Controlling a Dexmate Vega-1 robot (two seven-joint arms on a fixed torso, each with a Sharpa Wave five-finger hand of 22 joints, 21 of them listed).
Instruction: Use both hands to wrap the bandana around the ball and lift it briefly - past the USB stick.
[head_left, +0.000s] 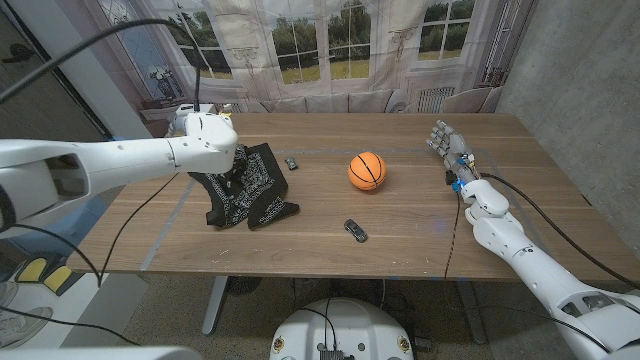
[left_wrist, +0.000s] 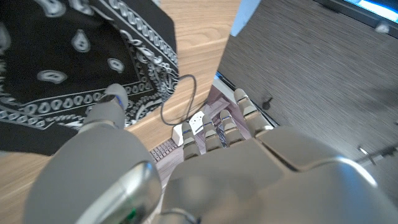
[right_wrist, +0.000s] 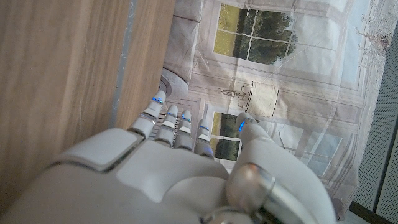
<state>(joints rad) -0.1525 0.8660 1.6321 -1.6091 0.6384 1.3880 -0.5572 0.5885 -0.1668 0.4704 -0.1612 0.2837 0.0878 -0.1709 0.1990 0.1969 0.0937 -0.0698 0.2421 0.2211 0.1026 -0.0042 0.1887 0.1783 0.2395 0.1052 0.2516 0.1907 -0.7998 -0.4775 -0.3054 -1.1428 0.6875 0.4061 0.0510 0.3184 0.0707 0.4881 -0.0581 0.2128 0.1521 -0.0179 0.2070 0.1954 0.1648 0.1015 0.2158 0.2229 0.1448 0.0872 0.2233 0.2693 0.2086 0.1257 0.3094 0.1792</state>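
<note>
- Bandana (head_left: 247, 190) is lying spread and rumpled on the counter (head_left: 400, 215) near the left hand; black cloth with white paisley print.
- Left hand is open near the cloth, not holding it; in the left wrist view the thumb tip (left_wrist: 115, 94) is showing in front of the patterned fabric (left_wrist: 74, 56).
- Cloth is reading as light, limp and shapeless; likely to slip or fold on itself, so corners or hem edges are looking like the best holds, one per hand.
- Ball (head_left: 367, 170) is sitting well to the right of the left hand, between both hands; round, likely to roll if nudged.
- Right hand (head_left: 447, 143) is standing beyond the ball, fingers apart, holding nothing.
- USB stick (head_left: 355, 231) is lying nearer the robot than the ball.
</note>
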